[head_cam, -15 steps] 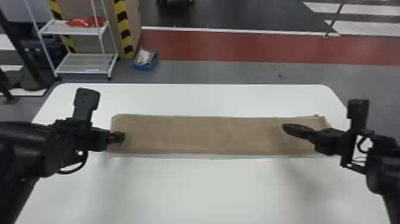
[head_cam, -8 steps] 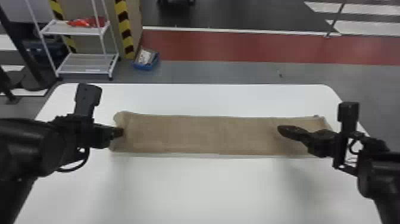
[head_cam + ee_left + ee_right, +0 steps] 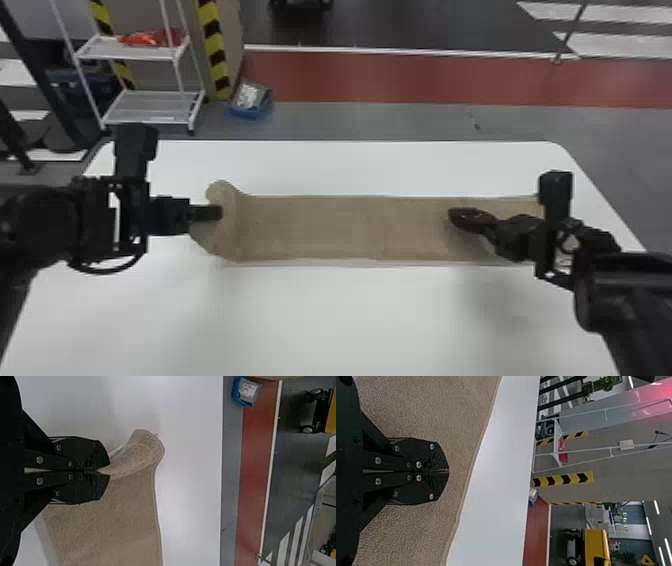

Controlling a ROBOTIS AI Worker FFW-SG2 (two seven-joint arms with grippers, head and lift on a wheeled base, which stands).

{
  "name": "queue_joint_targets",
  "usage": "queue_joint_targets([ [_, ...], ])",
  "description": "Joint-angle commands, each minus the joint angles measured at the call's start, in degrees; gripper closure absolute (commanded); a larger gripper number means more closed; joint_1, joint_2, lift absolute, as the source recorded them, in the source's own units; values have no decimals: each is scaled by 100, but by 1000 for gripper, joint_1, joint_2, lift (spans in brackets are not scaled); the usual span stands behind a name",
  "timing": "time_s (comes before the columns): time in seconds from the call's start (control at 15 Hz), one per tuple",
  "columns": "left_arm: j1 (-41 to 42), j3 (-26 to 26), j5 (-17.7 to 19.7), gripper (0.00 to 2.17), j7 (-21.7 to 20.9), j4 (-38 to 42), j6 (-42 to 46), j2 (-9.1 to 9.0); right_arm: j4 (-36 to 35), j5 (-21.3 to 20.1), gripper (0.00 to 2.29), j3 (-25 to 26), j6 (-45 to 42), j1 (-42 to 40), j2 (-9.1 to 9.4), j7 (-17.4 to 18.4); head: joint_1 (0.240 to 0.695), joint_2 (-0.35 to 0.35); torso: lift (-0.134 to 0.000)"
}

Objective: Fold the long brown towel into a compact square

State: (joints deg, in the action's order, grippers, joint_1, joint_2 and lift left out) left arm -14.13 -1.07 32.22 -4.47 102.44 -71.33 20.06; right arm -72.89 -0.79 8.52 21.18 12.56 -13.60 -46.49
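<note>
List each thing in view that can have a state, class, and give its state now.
Brown towel, stretched out long, its left end lifted and curling
Left gripper, shut on the towel's left end
Right gripper, shut, over the right part of the towel
White rack, upright, with a red item on its upper shelf
Blue bin, open, with things inside

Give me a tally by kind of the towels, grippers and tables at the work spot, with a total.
Towels: 1, the brown towel
Grippers: 2, the left gripper and the right gripper
Tables: 1, the white table
Total: 4
</note>
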Motion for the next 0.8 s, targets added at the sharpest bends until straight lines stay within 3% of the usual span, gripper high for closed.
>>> queue_joint_targets([
  [0.0, -187, 186, 523, 1801, 16, -23, -158, -2, 29, -18, 1578, -140, 111, 36, 24, -9, 695, -43, -120],
  [0.4, -706, 230, 1384, 1801, 297, 39, -931, -54, 29, 96, 1578, -184, 638, 36, 76, -27, 695, -58, -120],
  [0.73, -706, 221, 1735, 1801, 605, 109, -984, -248, -76, 509, 1538, -61, 656, -17, 112, -53, 695, -68, -120],
])
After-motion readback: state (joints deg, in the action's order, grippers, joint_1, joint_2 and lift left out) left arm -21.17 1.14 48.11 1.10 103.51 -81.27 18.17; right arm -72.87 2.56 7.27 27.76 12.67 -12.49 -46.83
